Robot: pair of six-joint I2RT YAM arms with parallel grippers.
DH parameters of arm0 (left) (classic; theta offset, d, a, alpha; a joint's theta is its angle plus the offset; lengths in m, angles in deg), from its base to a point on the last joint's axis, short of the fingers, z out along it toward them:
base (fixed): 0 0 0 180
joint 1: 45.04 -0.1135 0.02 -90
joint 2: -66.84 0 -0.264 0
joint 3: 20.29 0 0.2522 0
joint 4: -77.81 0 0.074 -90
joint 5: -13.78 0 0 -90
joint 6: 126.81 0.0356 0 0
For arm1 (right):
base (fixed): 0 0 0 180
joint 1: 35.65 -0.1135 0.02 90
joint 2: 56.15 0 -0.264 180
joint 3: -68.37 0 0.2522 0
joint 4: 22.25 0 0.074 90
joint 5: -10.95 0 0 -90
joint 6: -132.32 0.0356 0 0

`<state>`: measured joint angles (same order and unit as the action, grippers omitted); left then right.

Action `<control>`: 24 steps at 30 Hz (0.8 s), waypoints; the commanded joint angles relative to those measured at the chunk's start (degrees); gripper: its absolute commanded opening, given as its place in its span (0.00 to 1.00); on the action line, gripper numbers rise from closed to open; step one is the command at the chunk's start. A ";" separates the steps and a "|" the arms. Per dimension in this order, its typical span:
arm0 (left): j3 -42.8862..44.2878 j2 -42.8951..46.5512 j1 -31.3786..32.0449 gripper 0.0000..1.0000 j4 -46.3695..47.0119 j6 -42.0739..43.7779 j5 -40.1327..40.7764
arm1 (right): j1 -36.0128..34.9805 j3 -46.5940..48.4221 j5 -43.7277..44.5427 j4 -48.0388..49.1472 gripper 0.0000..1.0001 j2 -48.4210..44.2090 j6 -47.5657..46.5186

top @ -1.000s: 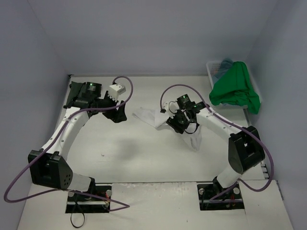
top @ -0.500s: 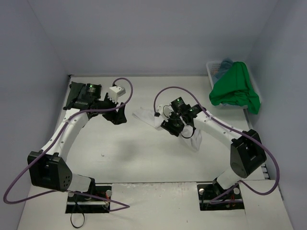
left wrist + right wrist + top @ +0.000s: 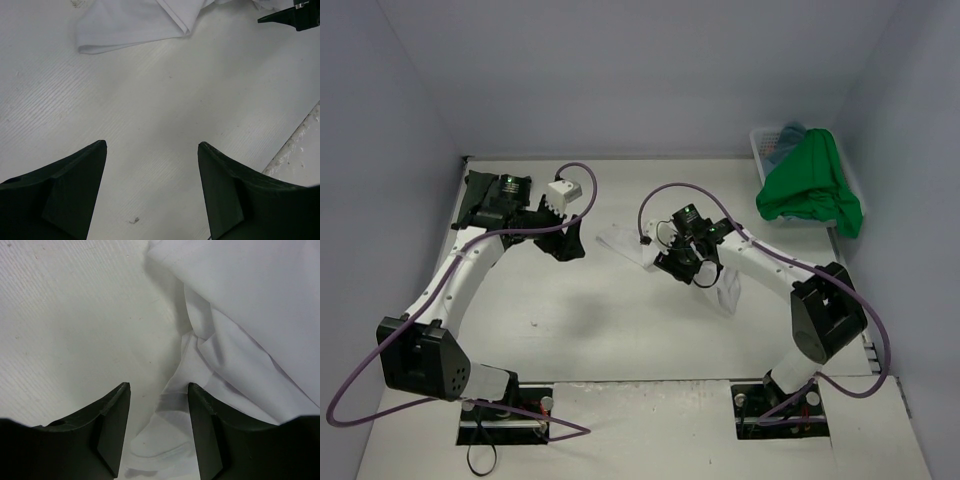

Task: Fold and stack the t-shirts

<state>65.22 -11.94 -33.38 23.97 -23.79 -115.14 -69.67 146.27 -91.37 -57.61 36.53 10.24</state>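
Left jaws released, nothing between them but bare tabletop [image 3: 165, 115], white t-shirt [image 3: 130, 20] just ahead. Right jaws released, that shirt's crumpled edge lying between them, ungrasped.

a white surface [image 3: 620, 330] lies inside a boxed-in space. three plain walls close it in: a back wall [image 3: 640, 80], a left wall [image 3: 370, 200] and a right wall [image 3: 920, 120], all a flat bluish grey. up close the surface shows fine parallel ridges and a few dark specks [image 3: 133, 220]. the light is soft and even, with faint blurred shadows. a seam [image 3: 650, 382] crosses the surface near its front edge.
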 commanded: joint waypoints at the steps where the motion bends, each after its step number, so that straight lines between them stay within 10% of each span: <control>1: 2.70 1.26 -0.15 0.68 1.14 0.52 -1.78 | -0.17 -0.15 1.50 2.09 0.47 0.57 -1.23; 17: 2.87 -0.05 -0.06 0.68 1.58 -0.10 -2.66 | 0.09 -1.74 7.22 5.70 0.40 2.41 -3.52; 24: 3.40 -0.41 0.03 0.68 1.23 -0.36 -2.92 | 0.53 -0.78 8.10 5.96 0.00 2.07 -2.82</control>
<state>65.22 -12.66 -33.38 23.99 -23.88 -115.93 -69.43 144.07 -84.86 -52.83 39.99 7.45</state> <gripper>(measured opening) 0.677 0.018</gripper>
